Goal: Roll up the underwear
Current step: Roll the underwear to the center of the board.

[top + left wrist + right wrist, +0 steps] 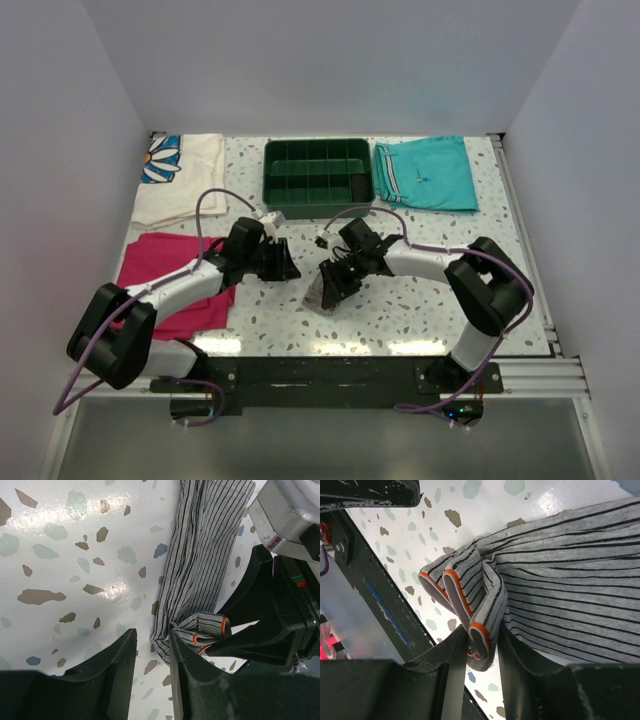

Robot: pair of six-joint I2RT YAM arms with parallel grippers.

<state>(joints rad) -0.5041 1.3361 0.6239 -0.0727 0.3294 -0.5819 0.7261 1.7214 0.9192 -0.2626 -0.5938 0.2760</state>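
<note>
Grey striped underwear (205, 555) lies as a folded strip on the table (420, 300), centred towards its near edge. The right gripper (477, 655) is parted around its curled, orange-trimmed end. The left gripper (150, 665), narrowly parted, holds nothing beside it. The cloth looks light, limp and likely to unroll, so the curled end is best held.

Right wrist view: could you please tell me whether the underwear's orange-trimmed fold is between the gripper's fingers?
Yes, the orange-trimmed fold of the underwear sits between the two fingers of the right gripper.
</note>
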